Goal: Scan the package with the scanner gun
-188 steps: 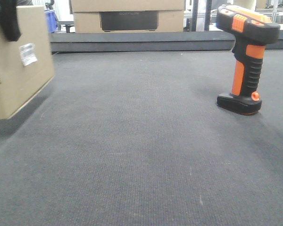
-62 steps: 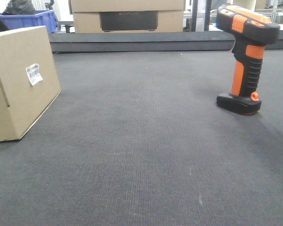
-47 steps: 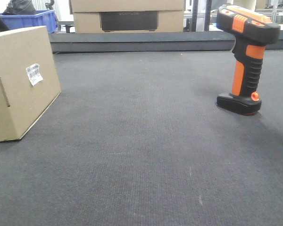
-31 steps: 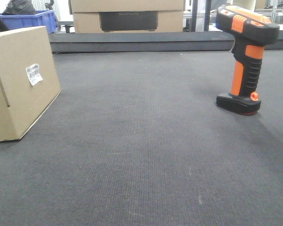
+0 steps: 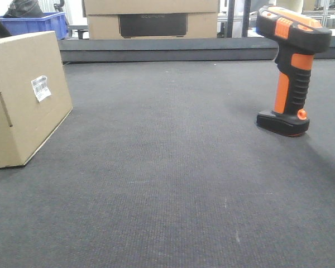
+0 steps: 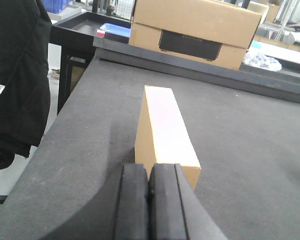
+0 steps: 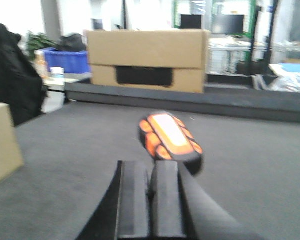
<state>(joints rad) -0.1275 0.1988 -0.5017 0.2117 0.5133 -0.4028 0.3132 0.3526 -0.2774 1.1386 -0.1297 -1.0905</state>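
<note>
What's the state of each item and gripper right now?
package: resting on the mat, closed, barcode label facing the scanner side, not held.
scanner gun: standing upright on its foot, not held.
left gripper: shut, empty, in front of the package.
right gripper: shut, empty, near the scanner gun.

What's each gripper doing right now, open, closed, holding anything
Left gripper: closed, holding nothing, just in front of the package.
Right gripper: closed, holding nothing, in front of the scanner gun.

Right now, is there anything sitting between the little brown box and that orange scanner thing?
No. In the front-facing view only bare dark mat lies between the package and the scanner gun.
</note>
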